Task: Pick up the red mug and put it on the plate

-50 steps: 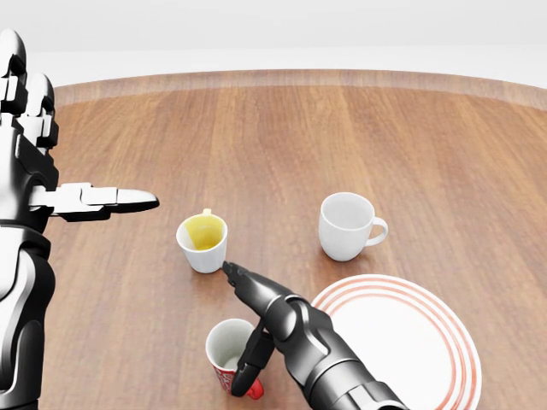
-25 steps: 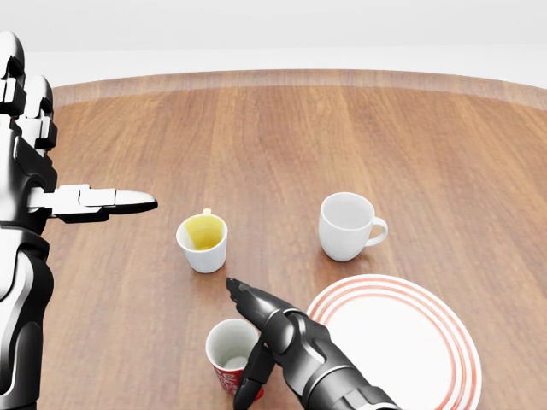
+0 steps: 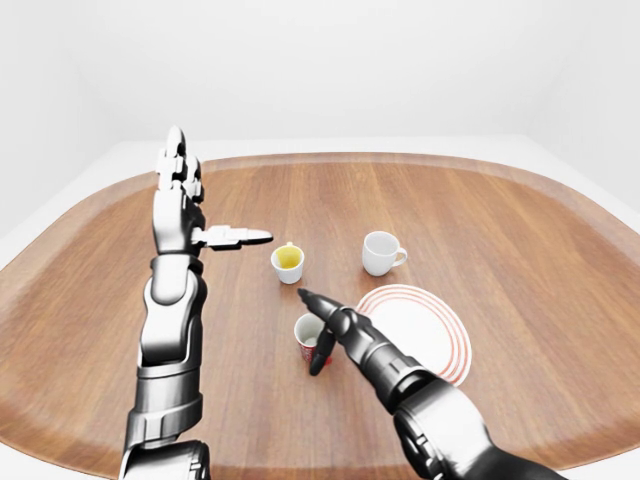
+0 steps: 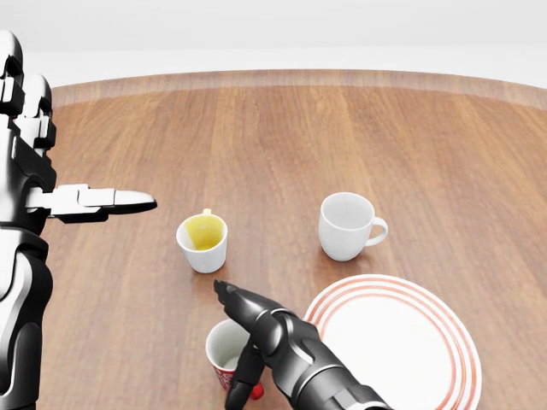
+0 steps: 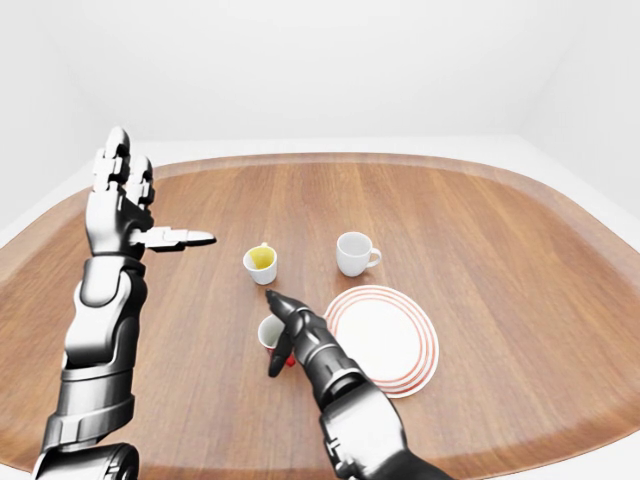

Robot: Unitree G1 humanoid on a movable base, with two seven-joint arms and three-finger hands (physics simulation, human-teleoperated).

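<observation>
Red mug (image 4: 224, 352) stood upright on the table (image 4: 342, 137) at the bottom of the head view, just left of the plate (image 4: 402, 342), as I moved my right hand (image 4: 246, 335) over it. Across the last second the hand slid down and left in that view, one finger dropping beside the mug's handle side and another pointing toward the yellow-lined cup (image 4: 203, 243); its fingers were spread wide and had closed on nothing. I judged the grasp not yet made, the plate bare and waiting. Farther off, the white cup (image 4: 346, 225) sat above the plate. My left hand (image 4: 51, 171) stayed raised at the view's left edge, fingers splayed, holding nothing.
</observation>
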